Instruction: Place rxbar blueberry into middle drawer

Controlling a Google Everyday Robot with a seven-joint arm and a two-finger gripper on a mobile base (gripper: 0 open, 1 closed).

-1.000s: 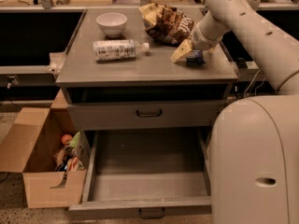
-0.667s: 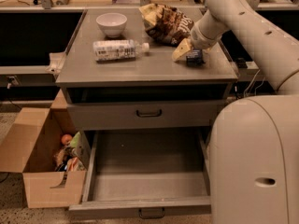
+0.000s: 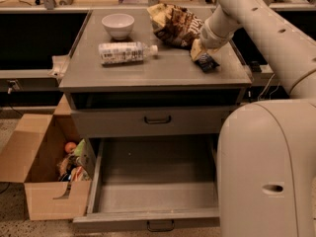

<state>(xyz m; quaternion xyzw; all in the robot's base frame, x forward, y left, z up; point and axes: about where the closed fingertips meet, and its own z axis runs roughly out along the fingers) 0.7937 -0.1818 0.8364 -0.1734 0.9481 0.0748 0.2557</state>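
Showing my gripper (image 3: 201, 54) low over the right end of the cabinet top (image 3: 163, 72), right at the bar (image 3: 208, 63); it is closed. The bar sits on the top, just in front of the chip bag (image 3: 175, 23) and well right of the bottle (image 3: 123, 52) and bowl (image 3: 117, 24). The middle drawer (image 3: 148, 215) stands pulled out below, beside a cardboard box (image 3: 29, 157).

Cream gripper (image 3: 200, 55) at dark navy rxbar blueberry (image 3: 208, 64), grey cabinet top (image 3: 148, 72); grey middle drawer (image 3: 148, 215); white bowl (image 3: 118, 24)
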